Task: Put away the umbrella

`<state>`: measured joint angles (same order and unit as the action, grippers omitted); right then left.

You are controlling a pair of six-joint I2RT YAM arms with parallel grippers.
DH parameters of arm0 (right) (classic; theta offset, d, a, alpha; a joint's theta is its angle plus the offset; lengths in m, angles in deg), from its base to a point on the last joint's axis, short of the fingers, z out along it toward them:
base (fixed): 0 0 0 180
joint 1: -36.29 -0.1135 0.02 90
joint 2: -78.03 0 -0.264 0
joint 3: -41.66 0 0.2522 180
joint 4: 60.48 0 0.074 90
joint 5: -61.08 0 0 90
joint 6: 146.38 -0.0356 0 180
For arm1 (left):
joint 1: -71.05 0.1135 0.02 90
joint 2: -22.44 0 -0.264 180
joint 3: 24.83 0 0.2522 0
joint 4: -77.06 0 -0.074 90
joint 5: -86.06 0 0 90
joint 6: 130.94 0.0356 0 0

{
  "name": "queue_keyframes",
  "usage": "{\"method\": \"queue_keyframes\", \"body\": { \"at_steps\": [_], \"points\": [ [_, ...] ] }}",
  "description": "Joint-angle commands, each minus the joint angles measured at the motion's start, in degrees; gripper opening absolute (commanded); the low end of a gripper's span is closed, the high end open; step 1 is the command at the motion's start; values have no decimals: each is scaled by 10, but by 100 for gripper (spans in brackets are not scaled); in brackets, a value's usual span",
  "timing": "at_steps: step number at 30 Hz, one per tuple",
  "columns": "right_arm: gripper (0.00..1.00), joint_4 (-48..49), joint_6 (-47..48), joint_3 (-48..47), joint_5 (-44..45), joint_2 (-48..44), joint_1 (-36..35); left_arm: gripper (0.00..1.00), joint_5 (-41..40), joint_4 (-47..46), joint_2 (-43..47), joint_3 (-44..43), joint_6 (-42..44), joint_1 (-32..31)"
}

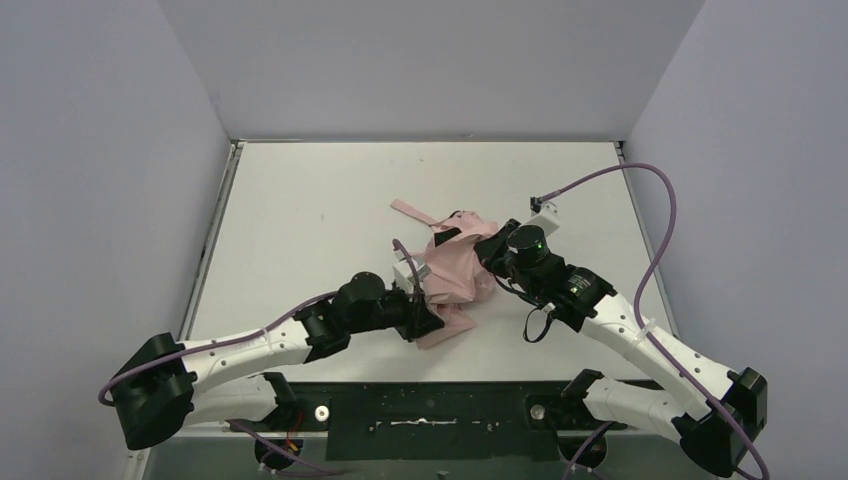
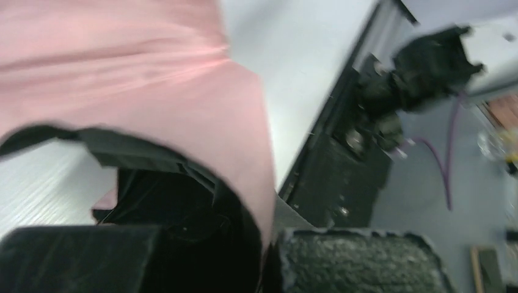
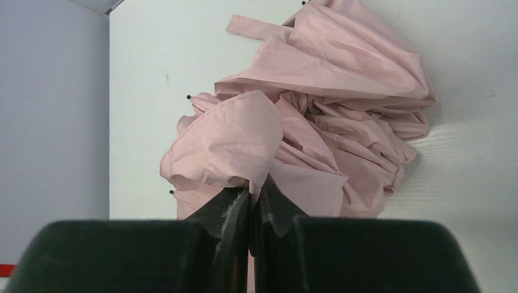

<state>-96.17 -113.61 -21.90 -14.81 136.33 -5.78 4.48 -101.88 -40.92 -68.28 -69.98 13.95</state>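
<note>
The umbrella (image 1: 455,272) is a crumpled heap of pale pink fabric in the middle of the white table (image 1: 300,210), with its strap (image 1: 410,210) trailing to the far left. My left gripper (image 1: 425,312) is at the heap's near left edge. In the left wrist view it (image 2: 269,244) is shut on an edge of the pink fabric (image 2: 153,79). My right gripper (image 1: 490,250) is at the heap's right side. In the right wrist view it (image 3: 255,189) is shut on a fold of the fabric (image 3: 342,91). The shaft and handle are hidden.
A black base rail (image 1: 430,410) runs along the table's near edge. Grey walls close in the left, back and right. A purple cable (image 1: 660,200) loops over the right side to a white connector (image 1: 545,212). The right arm's base (image 2: 427,67) shows in the left wrist view.
</note>
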Motion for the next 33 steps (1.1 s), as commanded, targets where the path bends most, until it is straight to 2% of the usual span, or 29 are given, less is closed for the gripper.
{"method": "queue_keyframes", "body": {
  "at_steps": [1,3,7,12,18,22,23,24,30,33],
  "points": [
    [0,20,10,-12,19,-8,1,8,221,-48,-40,-60,55,-5],
    [0,19,11,-13,18,-7,4,8,247,-8,-57,-79,80,-20],
    [0,16,13,-13,15,-7,15,12,215,73,-84,-103,132,-64],
    [0,16,11,-4,6,-8,30,14,184,64,-134,-85,133,-106],
    [0,17,10,8,-6,-13,47,23,146,-10,-169,-43,90,-145],
    [0,23,12,16,-23,-11,62,40,111,-21,-165,-30,67,-167],
    [0,26,13,19,-29,-10,66,57,101,-16,-162,-29,65,-170],
    [0,27,15,21,-36,-9,69,64,93,-9,-156,-28,62,-172],
    [0,50,81,44,-93,-27,76,68,50,44,-74,-19,49,-173],
    [8,64,143,55,-146,-46,80,76,16,95,-12,-17,44,-173]
  ]
}}
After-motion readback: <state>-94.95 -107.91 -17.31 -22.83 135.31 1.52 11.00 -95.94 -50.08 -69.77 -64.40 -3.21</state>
